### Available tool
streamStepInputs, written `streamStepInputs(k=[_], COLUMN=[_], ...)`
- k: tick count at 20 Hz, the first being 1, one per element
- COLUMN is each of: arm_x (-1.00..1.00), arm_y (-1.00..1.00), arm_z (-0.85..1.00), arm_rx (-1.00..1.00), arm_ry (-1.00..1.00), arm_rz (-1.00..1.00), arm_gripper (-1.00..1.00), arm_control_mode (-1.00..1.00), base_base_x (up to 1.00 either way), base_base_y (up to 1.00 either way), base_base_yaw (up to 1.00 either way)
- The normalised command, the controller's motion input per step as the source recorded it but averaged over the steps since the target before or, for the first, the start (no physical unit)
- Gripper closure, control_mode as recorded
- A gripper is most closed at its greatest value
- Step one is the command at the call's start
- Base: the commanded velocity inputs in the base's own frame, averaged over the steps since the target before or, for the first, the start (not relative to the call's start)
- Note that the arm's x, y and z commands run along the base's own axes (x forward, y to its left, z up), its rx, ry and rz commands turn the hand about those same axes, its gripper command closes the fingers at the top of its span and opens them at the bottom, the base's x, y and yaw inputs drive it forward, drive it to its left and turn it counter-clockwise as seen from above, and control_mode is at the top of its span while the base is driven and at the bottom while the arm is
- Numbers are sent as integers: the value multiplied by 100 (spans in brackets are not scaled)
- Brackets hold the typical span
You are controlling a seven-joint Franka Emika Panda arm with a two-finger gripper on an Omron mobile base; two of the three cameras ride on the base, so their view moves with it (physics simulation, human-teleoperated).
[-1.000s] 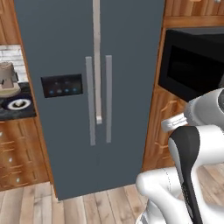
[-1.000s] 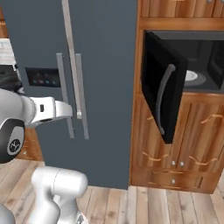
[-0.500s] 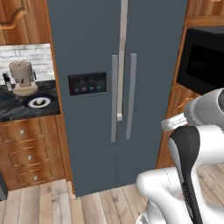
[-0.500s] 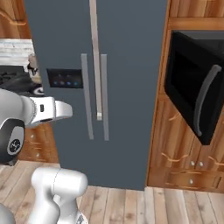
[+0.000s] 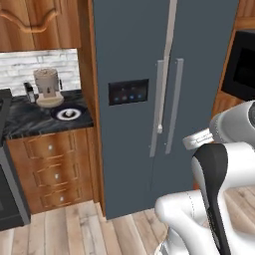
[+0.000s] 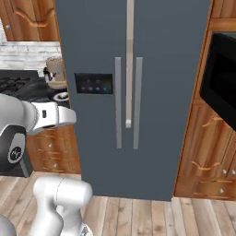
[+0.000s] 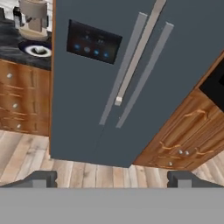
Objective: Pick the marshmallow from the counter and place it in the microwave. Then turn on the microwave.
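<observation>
The hand [image 7: 112, 179] is hanging wide open, holding nothing. The marshmallow [image 5: 68, 114] is sitting on the plate [image 5: 74, 109], left-middle, on the surface [image 5: 30, 119]. It should be getting closer first, then reaching down gently.

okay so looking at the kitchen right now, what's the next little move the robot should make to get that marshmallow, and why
Probably drive the base a bit further left toward the counter. The fridge is straight ahead, while the counter with the round dish and the beige appliance sits off to the left, apparently out of reach. A small whitish lump on the dish may be the marshmallow. The tool is open and empty, ready once closer.
</observation>
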Motion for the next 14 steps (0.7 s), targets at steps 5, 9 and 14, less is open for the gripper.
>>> streamStepInputs(k=[5,9,14], arm_x=[0,0,0], arm_y=[0,0,0], arm_z=[0,0,0], arm_rx=[0,0,0], arm_ry=[0,0,0], arm_rz=[0,0,0], arm_gripper=[-100,-100,-100], arm_control_mode=[100,100,100], base_base_x=[0,2,5], base_base_y=[71,72,72], base_base_yaw=[-8,-8,-8])
